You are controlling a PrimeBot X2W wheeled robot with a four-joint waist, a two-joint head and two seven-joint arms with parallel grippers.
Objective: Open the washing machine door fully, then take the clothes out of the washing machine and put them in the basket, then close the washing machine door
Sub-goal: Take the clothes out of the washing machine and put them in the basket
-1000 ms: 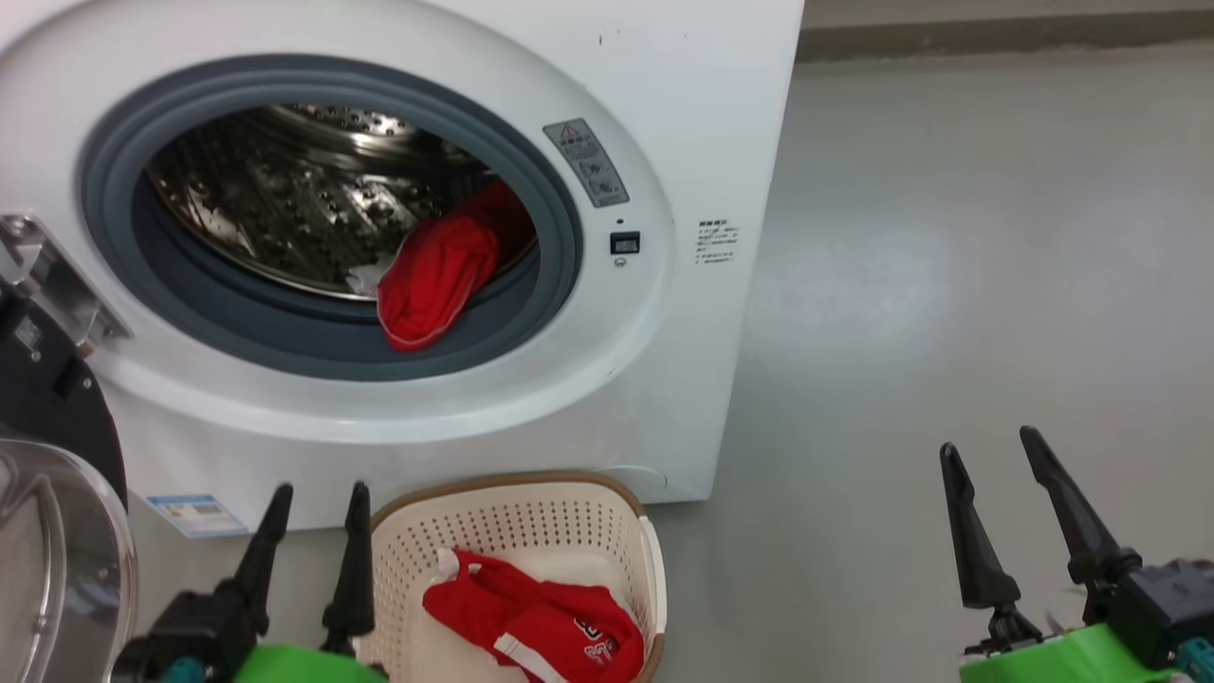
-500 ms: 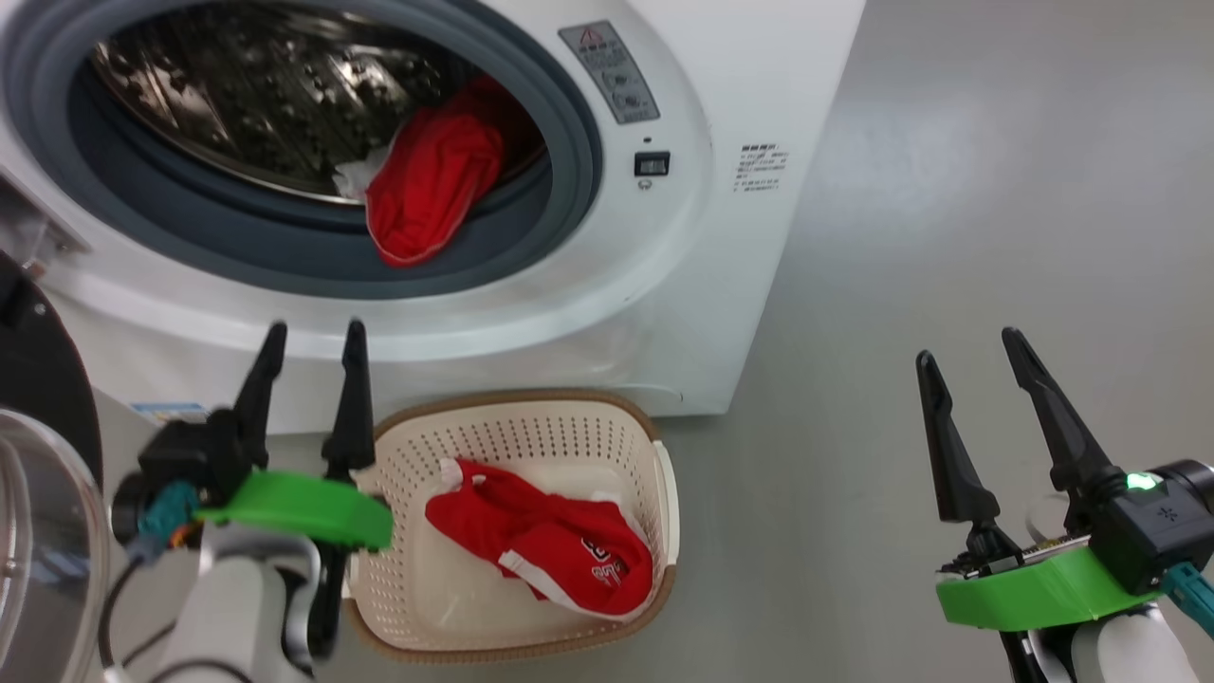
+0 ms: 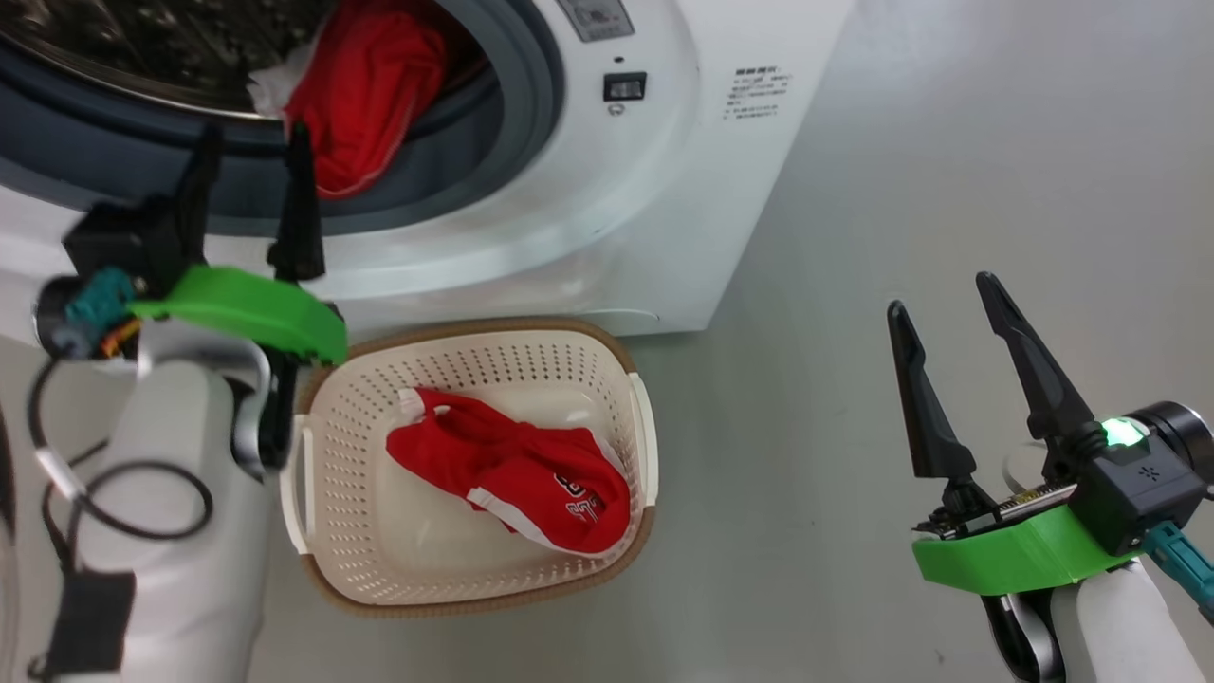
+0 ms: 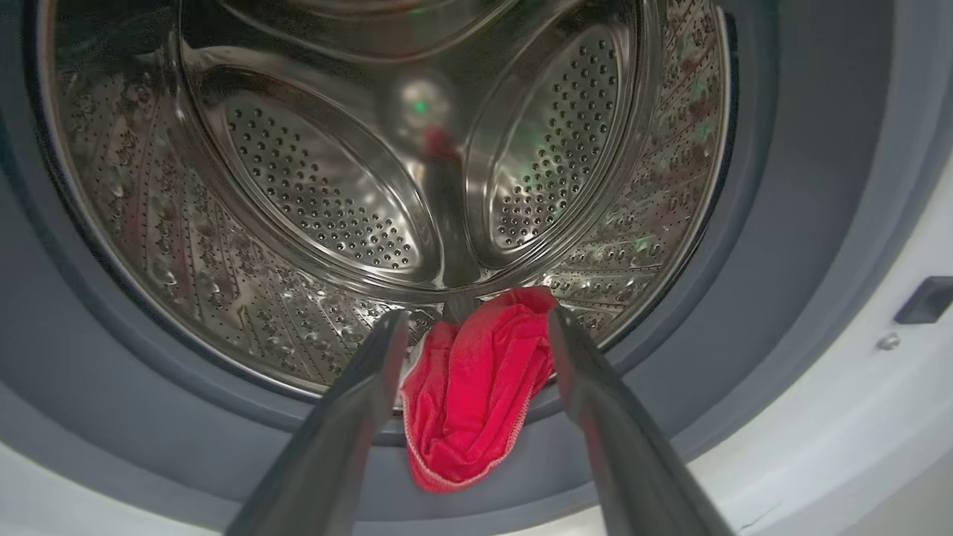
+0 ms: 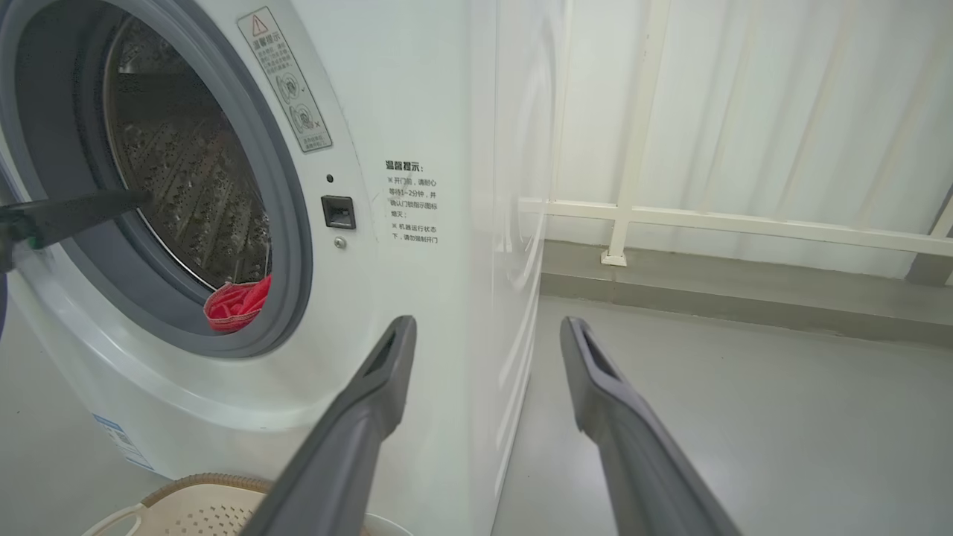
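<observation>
The white washing machine (image 3: 664,190) stands with its mouth uncovered; its door is out of view. One piece of the red clothes (image 3: 365,85) hangs over the grey rubber ring (image 4: 782,186) at the drum's lower lip. My left gripper (image 3: 256,133) is open in front of the opening. In the left wrist view its fingers frame that garment (image 4: 469,394) without touching it. A second red garment (image 3: 517,479) lies in the cream basket (image 3: 474,332) on the floor below. My right gripper (image 3: 939,296) hangs open and empty, off to the machine's right.
The perforated steel drum (image 4: 298,186) holds nothing else that I can see. Grey floor (image 3: 901,142) stretches to the right of the machine. In the right wrist view a white railing (image 5: 744,223) and curtain stand behind it, and the basket rim (image 5: 201,484) shows at the bottom.
The head camera has tilted down. My left gripper has moved from beside the basket to the drum opening, still open. The right gripper has moved a short way and is slightly lower.
</observation>
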